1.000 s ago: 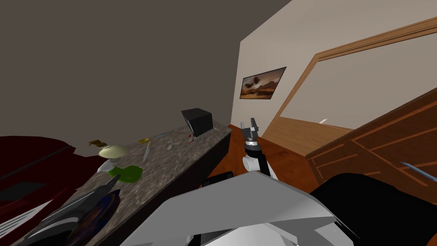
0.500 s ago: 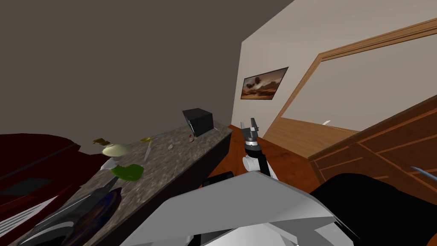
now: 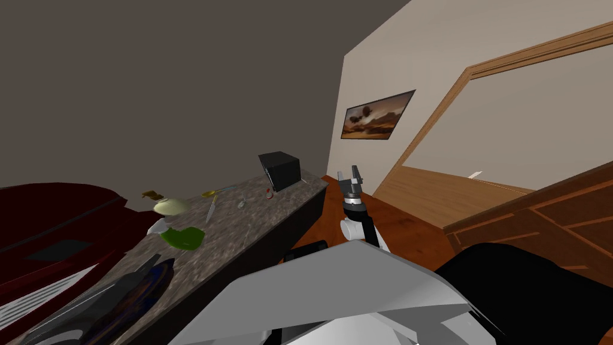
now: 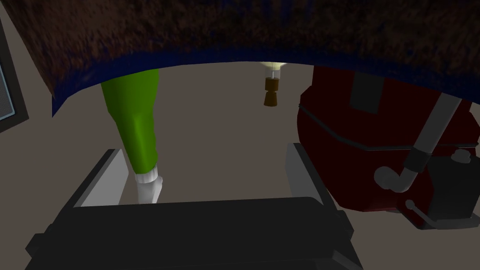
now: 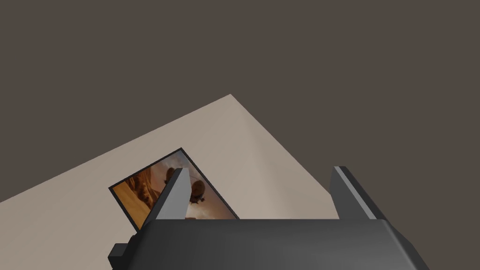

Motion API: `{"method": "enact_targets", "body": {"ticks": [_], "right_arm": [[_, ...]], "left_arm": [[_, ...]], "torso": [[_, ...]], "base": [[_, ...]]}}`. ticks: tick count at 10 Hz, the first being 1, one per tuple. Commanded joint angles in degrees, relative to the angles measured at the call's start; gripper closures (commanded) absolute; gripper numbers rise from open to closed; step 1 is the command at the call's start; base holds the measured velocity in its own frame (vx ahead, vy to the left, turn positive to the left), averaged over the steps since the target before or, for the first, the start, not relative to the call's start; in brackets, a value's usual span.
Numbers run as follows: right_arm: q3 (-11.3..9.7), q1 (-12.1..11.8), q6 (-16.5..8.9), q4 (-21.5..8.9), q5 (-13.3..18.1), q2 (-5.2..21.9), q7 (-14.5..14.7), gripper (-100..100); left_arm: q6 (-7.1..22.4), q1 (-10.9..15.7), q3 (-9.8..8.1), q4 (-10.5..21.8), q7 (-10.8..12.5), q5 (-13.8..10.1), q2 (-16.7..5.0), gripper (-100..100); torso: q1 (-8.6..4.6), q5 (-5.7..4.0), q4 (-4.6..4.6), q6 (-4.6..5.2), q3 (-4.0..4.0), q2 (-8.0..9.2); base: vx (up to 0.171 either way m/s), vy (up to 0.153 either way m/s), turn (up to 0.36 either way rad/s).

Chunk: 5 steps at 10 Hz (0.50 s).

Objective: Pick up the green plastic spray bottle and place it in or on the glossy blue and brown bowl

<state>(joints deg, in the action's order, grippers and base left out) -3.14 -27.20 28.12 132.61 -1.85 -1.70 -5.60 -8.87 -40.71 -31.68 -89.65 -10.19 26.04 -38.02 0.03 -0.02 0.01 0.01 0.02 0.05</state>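
Note:
A green spray bottle (image 3: 182, 238) lies on its side on the speckled stone counter (image 3: 257, 221), its white nozzle (image 3: 157, 226) pointing left. The blue and brown bowl (image 3: 149, 281) sits nearer me at the counter's left end. My left arm (image 3: 90, 302) reaches low beside the bowl. In the left wrist view my left gripper (image 4: 204, 157) is open, close under the bowl's blue-edged rim (image 4: 225, 44). Beyond it the green bottle (image 4: 133, 119) stands in line with one finger (image 4: 101, 180). My right gripper (image 3: 351, 179) is raised off the counter's end, open and holding nothing (image 5: 262, 187).
On the counter lie a cream bottle with a brown cap (image 3: 170, 205), a knife (image 3: 211, 209), a yellow-handled tool (image 3: 214, 191) and a black box (image 3: 279, 169). A dark red object (image 3: 54, 221) stands left of the counter. A wooden doorway (image 3: 443, 150) and brown panelling (image 3: 539, 215) are to the right.
The whole head view has shifted: my head or base has turned, so counter, picture and doorway sit further right. The right arm has kept its pose.

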Motion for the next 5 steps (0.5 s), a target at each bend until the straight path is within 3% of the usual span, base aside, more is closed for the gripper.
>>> {"method": "enact_targets", "body": {"ticks": [1,5], "right_arm": [[0.0,0.0,0.0,0.0,0.0,0.0,0.0,0],[0.0,0.0,0.0,0.0,0.0,0.0,0.0,0]], "left_arm": [[-0.06,0.02,0.0,0.03,-0.01,0.0,0.0,-100],[-0.06,0.02,0.0,0.03,-0.01,0.0,0.0,-100]], "torso": [[0.0,0.0,0.0,0.0,0.0,0.0],[-0.02,0.0,0.0,-0.01,0.0,-0.01]], "base": [[-0.008,0.01,-0.03],[-0.001,0.001,-0.003]]}}
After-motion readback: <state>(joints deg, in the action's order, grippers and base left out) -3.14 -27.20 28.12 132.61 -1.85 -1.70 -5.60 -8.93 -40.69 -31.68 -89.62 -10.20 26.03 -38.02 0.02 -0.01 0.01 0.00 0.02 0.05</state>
